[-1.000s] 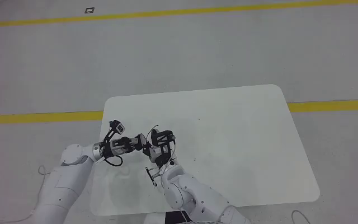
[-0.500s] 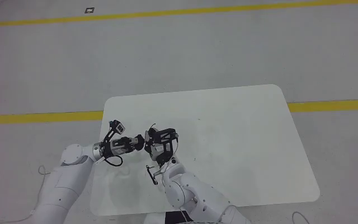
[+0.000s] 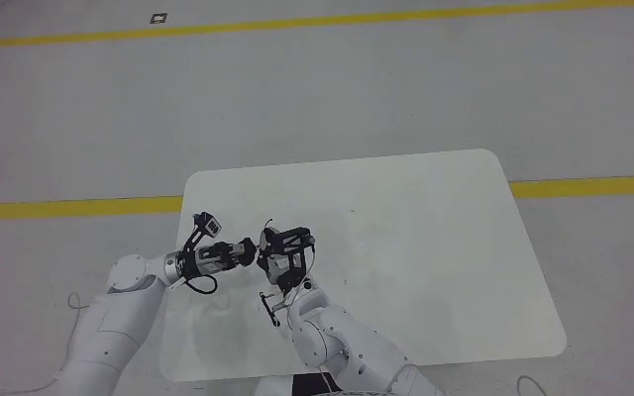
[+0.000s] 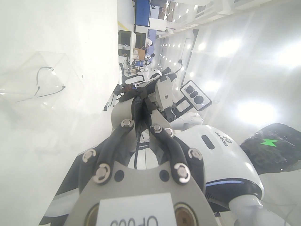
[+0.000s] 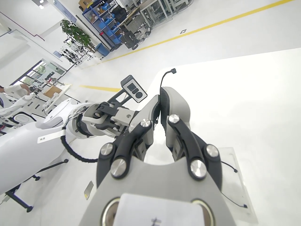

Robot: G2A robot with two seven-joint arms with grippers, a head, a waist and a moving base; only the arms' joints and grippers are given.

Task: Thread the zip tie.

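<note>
A thin black zip tie is held above the white table near its left side. My right gripper is shut on it, and the head end curls up past the fingertips. In the top view the zip tie shows as a short black strand above the two grippers. My left gripper is shut on the zip tie too, tip to tip with the right gripper. From above, the left gripper and right gripper meet over the table.
A clear plastic tray lies on the table beside the arms, with spare black zip ties in it. The same tray appears under the right wrist. Floor with yellow lines surrounds the table.
The right gripper has edged slightly away from the left gripper. The left gripper has stayed shut and the right gripper has just closed on the zip tie.
</note>
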